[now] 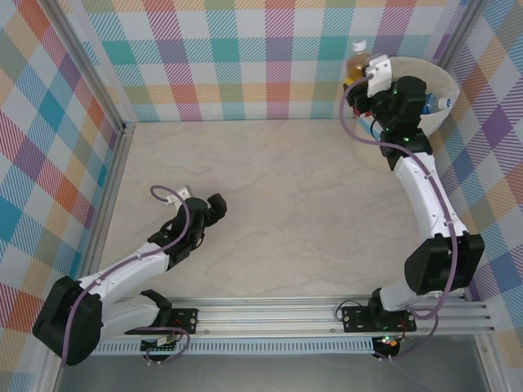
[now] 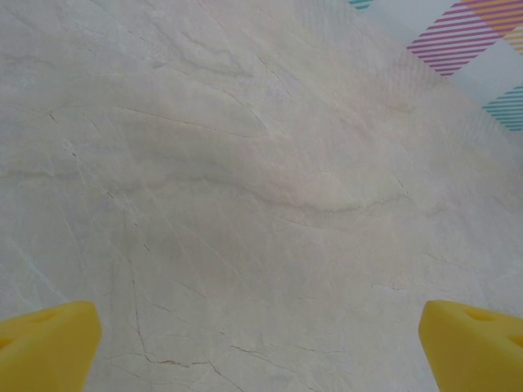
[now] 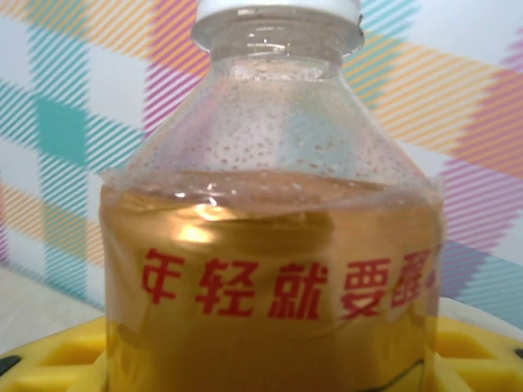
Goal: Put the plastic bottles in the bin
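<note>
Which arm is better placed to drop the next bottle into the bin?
Right. The right gripper holds a bottle of amber drink just beside the bin; the left gripper hangs open over the table, far from both.

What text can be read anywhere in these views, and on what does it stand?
"年轻就要醒": red characters on the gold label of the amber bottle; the line runs on round the right side, where it cannot be read.
Label of the blue-labelled bottle in the bin: too small to read.
No other text is legible.
</note>
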Robot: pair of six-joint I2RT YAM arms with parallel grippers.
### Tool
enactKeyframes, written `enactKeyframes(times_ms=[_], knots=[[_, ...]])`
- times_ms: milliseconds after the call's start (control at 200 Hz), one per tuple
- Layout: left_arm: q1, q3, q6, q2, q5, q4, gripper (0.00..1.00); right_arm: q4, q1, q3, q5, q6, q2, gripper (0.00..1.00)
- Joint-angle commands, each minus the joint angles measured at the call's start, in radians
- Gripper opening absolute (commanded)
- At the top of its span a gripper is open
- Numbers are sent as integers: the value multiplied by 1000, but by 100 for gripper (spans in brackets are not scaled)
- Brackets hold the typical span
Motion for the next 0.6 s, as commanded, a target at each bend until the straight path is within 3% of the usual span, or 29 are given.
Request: enactKeyframes(times_ms=[0, 145, 265, 420, 595], knots=[[16, 14, -17, -11, 2, -1, 100, 23, -35, 96, 125, 164, 26, 52], [16, 8, -23, -14, -3, 0, 100, -101, -71, 260, 183, 230, 142, 53], [16, 3, -30, -20, -2, -3, 100, -182, -77, 390, 310, 248, 244, 56], [17, -20, -49, -39, -18, -5, 100, -165, -77, 428, 435, 261, 313, 53], [19, -22, -46, -52, -21, -15, 100, -208, -88, 517, 571, 267, 419, 56]])
